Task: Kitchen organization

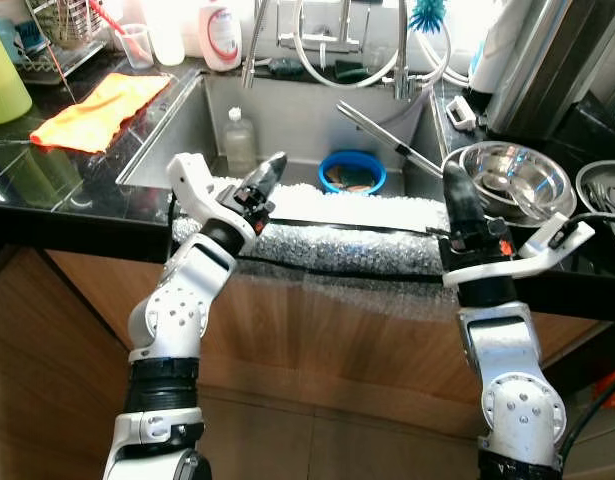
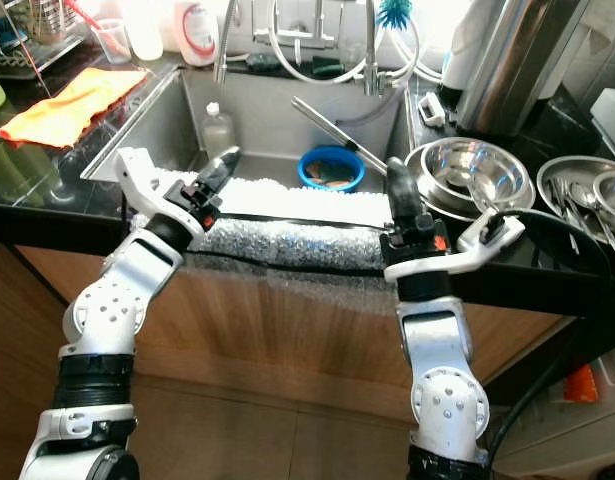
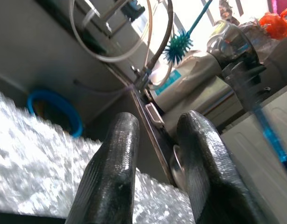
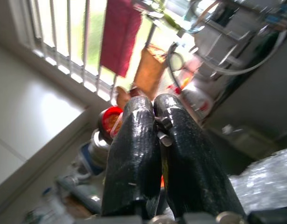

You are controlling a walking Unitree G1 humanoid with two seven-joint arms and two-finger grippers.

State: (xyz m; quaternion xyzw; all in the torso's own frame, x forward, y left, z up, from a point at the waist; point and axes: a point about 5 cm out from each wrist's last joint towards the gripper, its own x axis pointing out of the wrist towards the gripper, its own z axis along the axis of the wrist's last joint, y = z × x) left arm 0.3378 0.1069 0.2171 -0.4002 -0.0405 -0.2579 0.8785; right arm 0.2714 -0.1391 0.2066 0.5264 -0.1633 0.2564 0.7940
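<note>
Both arms reach over the front edge of a steel sink (image 1: 177, 130), which is covered by a strip of bubble wrap (image 1: 337, 240). My left gripper (image 1: 274, 163) hovers above the wrap's left part, its fingers (image 3: 117, 158) a little apart and open with nothing between them. My right gripper (image 1: 455, 180) points up at the sink's right corner, shut on the end of long metal tongs, right beside stacked steel bowls (image 1: 507, 178) on the black counter. A blue bowl (image 1: 352, 172) and a clear bottle (image 1: 239, 140) are in the basin. An orange cloth (image 1: 97, 108) lies on the left counter.
A green jug (image 1: 2, 80) and a dish rack (image 1: 62, 30) stand at the far left. The tap with its hoses (image 1: 327, 60) and a teal brush (image 3: 178, 46) rise behind the sink. More steel dishes (image 1: 607, 190) sit at the right edge. Wooden cabinet fronts (image 1: 337, 330) lie below.
</note>
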